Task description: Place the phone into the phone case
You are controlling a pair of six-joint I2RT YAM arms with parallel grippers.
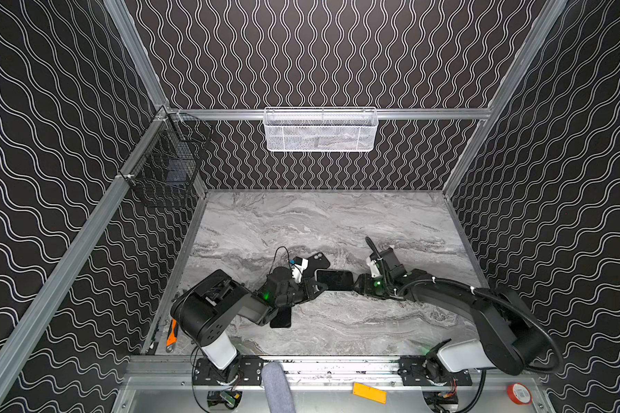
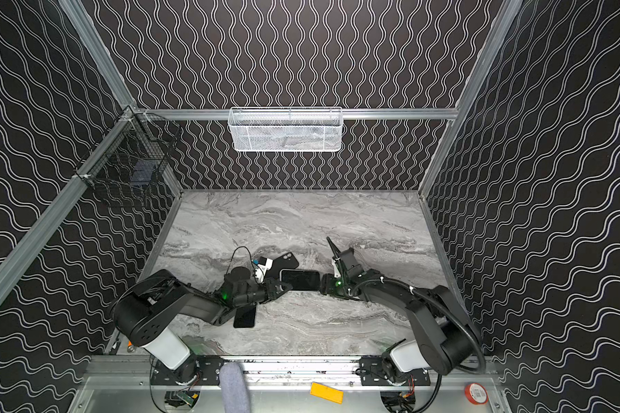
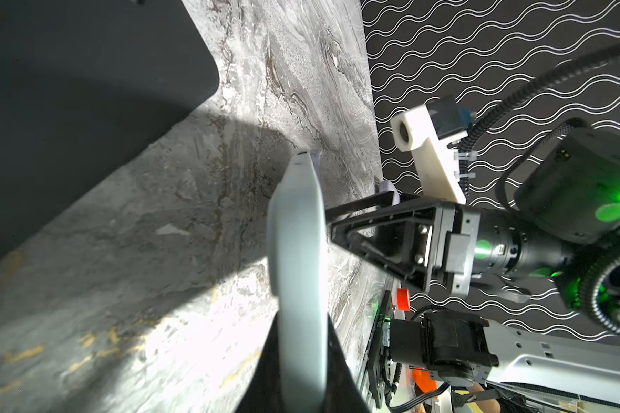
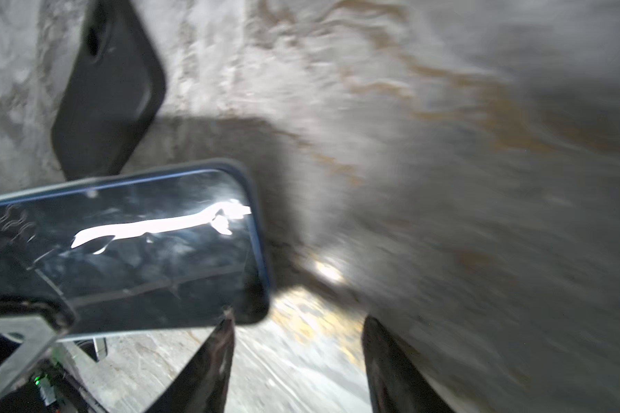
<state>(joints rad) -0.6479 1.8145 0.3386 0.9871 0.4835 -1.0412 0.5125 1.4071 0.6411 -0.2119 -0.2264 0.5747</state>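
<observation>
Two grippers meet at the phone [image 1: 334, 280], its long side running from one to the other. The left gripper [image 1: 317, 286] pinches its end. The right gripper [image 1: 358, 284] moves with fingers apart. The case [image 1: 315, 262] lies just behind, nearer the left.

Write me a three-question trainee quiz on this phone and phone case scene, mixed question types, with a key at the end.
1. True or false: the phone already sits inside the phone case.
2. Fill in: the right gripper, beside the phone's end, is ____.
3. Which one grips the phone? A) the left gripper B) the right gripper C) both
Key: 1 false; 2 open; 3 A.
</observation>
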